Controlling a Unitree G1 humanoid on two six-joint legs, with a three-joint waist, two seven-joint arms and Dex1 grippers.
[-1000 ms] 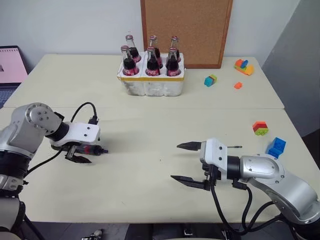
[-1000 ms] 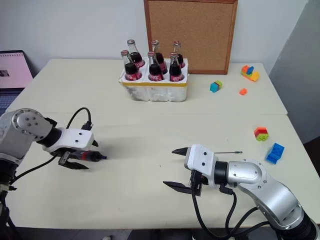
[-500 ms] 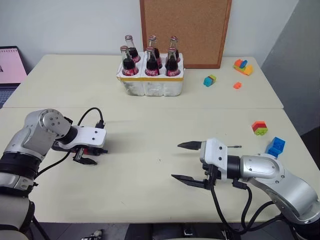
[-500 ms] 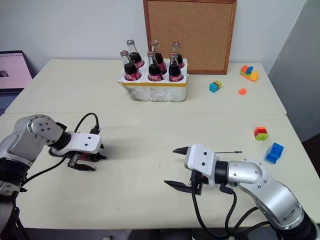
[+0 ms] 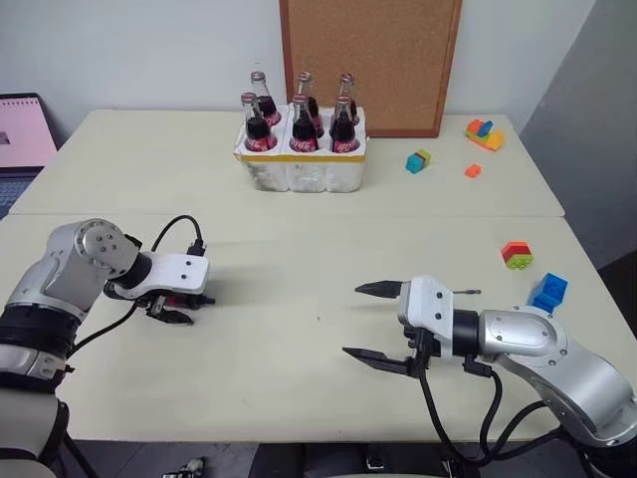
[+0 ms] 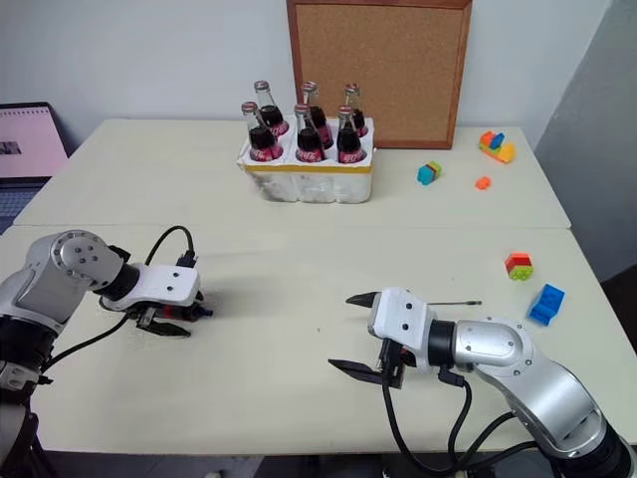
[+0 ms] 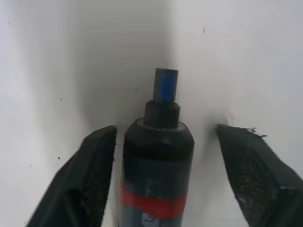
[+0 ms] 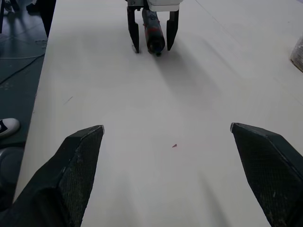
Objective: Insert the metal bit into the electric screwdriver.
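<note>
The electric screwdriver (image 7: pixel 158 161), black with a red band, lies on the table at the left. My left gripper (image 5: pixel 179 313) points down over it, and its black fingers (image 7: pixel 97 165) straddle the body. One finger is almost against the body and the other stands apart, so the gripper is open. The right wrist view shows the same straddle from across the table, with the screwdriver (image 8: pixel 152 28) between the two fingers. My right gripper (image 5: pixel 363 322) hovers wide open over the table at the right, holding nothing. The metal bit (image 5: pixel 466 293), a thin grey rod, lies just behind the right hand.
A white foam crate (image 5: pixel 299 171) of cola bottles stands at the back centre before a cork board (image 5: pixel 370 60). Toy bricks (image 5: pixel 517 255) lie scattered at the right and back right. A laptop (image 5: pixel 22 129) sits at the far left edge.
My left gripper has settled lower over the screwdriver and its fingers have drawn in closer to the body. The right arm and the bit have stayed put.
</note>
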